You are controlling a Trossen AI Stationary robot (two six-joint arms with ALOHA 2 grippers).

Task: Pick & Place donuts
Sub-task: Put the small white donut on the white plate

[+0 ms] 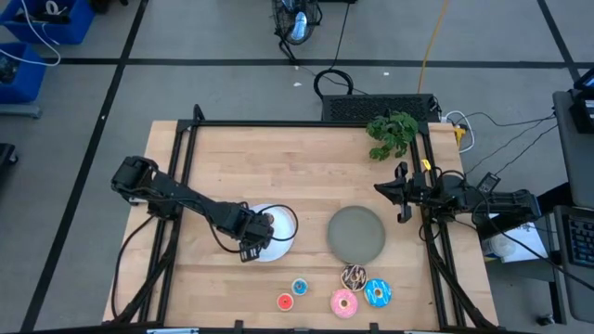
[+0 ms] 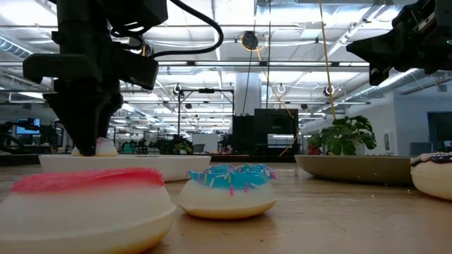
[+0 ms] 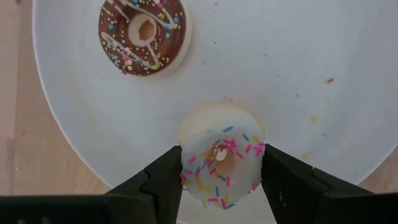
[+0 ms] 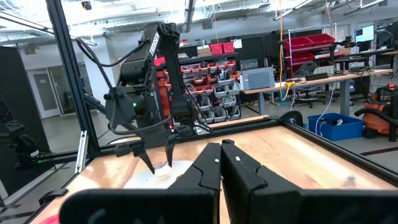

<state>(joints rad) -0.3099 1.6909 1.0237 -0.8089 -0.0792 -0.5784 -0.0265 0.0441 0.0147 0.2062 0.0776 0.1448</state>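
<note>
My left gripper (image 1: 255, 239) points down over the white plate (image 1: 283, 249), shut on a small pale donut with coloured sprinkles (image 3: 221, 165). A tiny brown donut (image 3: 143, 34) lies flat on the same plate. Near the table's near edge lie the tiny red donut (image 1: 285, 301), the tiny blue donut (image 1: 300, 287), the pink donut (image 1: 344, 301), the dark brown drizzled donut (image 1: 354, 276) and the larger blue donut (image 1: 377, 293). My right gripper (image 1: 401, 193) waits shut at the table's right edge, touching nothing. My left gripper pinches the pale sprinkled donut by its outer rim (image 3: 186, 171), one finger on each side, coming from above and pointing down. The donut's frosted face is turned up toward the wrist, over the white plate. Whether it rests on the plate or is lifted, I cannot tell.
The grey plate (image 1: 356, 232) sits right of the white plate, with nothing on it. A green plant (image 1: 392, 133) stands at the far right corner. Black frame rails run along the table's left and right sides. Bare wood lies across the far half.
</note>
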